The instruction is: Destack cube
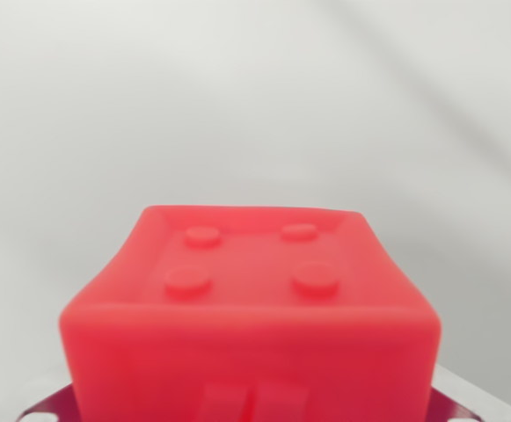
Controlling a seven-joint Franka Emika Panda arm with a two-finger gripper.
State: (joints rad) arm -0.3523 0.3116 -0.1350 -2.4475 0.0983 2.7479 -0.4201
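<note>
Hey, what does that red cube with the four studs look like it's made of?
The red cube looks like soft moulded plastic or rubber with a matte, slightly waxy finish. The signs are its rounded edges, the sides bowing inward, and the dull, diffuse sheen with no sharp glints. Which of the two it is cannot be told.

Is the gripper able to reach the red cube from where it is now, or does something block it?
Probably yes. The red cube fills the lower wrist view, very close to the camera, and nothing stands in front of it. The fingers themselves are only partly visible, so actual contact cannot be confirmed.
</note>
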